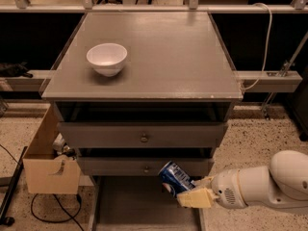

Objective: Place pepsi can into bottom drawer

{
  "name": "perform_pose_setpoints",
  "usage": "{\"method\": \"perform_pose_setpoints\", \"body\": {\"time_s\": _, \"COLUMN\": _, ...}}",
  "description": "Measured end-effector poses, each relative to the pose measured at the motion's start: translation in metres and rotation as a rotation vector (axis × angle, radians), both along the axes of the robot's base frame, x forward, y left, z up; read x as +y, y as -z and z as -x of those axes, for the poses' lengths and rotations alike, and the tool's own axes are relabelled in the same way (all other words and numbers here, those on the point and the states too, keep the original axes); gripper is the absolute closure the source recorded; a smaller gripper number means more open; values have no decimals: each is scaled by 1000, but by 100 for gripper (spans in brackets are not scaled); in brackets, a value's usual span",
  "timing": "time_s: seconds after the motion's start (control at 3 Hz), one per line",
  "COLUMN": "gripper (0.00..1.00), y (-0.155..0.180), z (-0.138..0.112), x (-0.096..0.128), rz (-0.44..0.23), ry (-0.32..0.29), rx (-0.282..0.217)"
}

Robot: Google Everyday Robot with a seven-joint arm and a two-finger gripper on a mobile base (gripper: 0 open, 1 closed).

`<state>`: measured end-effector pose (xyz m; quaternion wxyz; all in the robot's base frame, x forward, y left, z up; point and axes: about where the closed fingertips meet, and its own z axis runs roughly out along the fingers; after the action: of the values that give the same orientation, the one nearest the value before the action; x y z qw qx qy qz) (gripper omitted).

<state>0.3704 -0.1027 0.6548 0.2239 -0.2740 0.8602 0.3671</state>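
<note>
- Your gripper (186, 190), at the end of the white rounded arm (262, 186) that comes in from the lower right, is low in front of the cabinet. Its tan fingers (196, 198) are pinched on the small blue metal pepsi can (173, 177) with white markings and a silver end.
- The pepsi can is tilted, with its silver end turned up and to the left. It hangs in front of the lower knobbed drawer front, above the right part of the bottom drawer (127, 206), the wide, shallow, dull-grey tray pulled out at the foot of the cabinet.
- Done, as far as you can judge: the can is grasped and carried, and the bottom drawer is open with a bare floor ready to take it.
- Left to do: lower the can the rest of the way into the tray, let go, and draw the gripper clear. The can appears to be off the drawer floor, so count the placing as not yet made.
- I cannot tell how close the can's lower edge is to the tray's right wall, so watch that side as you go down.
- The two upper drawers, grey fronts with small round knobs (144, 138), are closed or nearly so and need no attention.
- The round white bowl (107, 58) sits on the flat grey cabinet top (168, 57), well apart from the work. The open brown cardboard box (48, 165) stands on the floor just beside the cabinet's left side. Neither is in your way.
</note>
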Motion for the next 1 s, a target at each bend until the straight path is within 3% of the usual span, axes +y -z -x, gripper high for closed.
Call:
{"method": "perform_pose_setpoints", "body": {"time_s": 0.33, "gripper": 100, "y": 17, "z": 6, "x": 12, "rz": 1, "ry": -20, "rx": 19}}
{"method": "perform_pose_setpoints", "body": {"time_s": 0.67, "gripper": 100, "y": 64, "z": 10, "x": 23, "rz": 41, "ry": -78, "rx": 39}}
{"method": "perform_pose_setpoints", "body": {"time_s": 1.0, "gripper": 100, "y": 113, "z": 9, "x": 25, "rz": 112, "ry": -137, "rx": 27}}
